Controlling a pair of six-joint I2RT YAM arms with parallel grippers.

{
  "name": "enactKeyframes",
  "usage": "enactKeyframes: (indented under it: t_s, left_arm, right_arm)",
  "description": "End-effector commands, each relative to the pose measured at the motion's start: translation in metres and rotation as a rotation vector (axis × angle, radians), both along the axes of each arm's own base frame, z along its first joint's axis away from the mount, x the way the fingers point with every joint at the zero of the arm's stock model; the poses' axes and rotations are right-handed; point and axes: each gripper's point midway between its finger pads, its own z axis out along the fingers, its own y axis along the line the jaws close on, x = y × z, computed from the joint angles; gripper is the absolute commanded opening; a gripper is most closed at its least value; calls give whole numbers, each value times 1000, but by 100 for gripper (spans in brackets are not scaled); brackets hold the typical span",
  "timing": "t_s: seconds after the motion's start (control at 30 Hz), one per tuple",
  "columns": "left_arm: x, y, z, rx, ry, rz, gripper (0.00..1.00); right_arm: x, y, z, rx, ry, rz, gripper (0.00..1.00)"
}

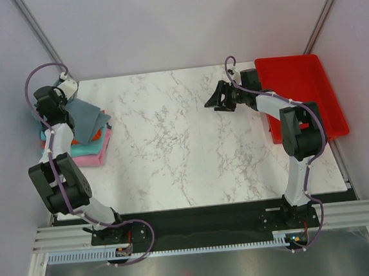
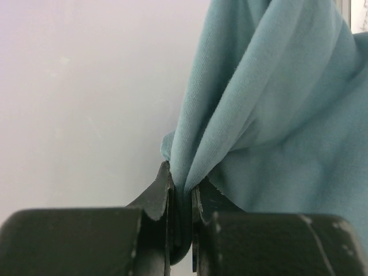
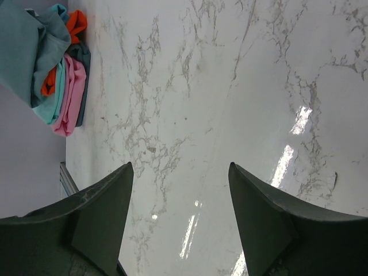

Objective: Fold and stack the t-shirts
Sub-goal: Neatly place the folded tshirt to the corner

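The slate grey-blue t-shirt (image 1: 87,117) hangs bunched from my left gripper (image 1: 69,104) over the stack at the table's left edge. In the left wrist view the left gripper (image 2: 181,179) is shut on a fold of this grey-blue shirt (image 2: 276,103), which drapes up and to the right. Under it lie the folded teal t-shirt (image 1: 89,147), orange t-shirt (image 1: 75,142) and pink t-shirt (image 1: 97,158). My right gripper (image 1: 220,99) hovers open just right of the middle of the table, toward the back, empty, pointing left. The right wrist view shows the right gripper (image 3: 179,168) wide apart, with the stack (image 3: 68,86) far off.
A red plastic tray (image 1: 309,82) sits at the table's right edge, just behind the right arm. The white marble table (image 1: 172,145) stretches between the two grippers. Grey walls close in on the left, the right and the back.
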Motion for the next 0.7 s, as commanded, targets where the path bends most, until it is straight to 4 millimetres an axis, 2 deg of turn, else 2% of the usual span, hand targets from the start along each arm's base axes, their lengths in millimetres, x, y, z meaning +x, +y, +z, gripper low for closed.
enactKeyframes:
  t_s: [0.0,0.1,0.27,0.4,0.67]
  left_arm:
    - [2,-2,75,0,-203,4,2]
    - [-3,-7,78,2,-209,-1,2]
    - [-1,-6,80,4,-213,-1,2]
    - [-1,-7,97,16,-244,-4,2]
    - [0,-6,97,16,-245,-4,2]
  right_arm:
    - [8,2,24,0,-79,7,76]
    - [9,2,26,3,-82,6,76]
    - [12,3,26,7,-78,3,76]
    - [12,2,22,7,-67,0,76]
    - [13,4,19,9,-59,0,76]
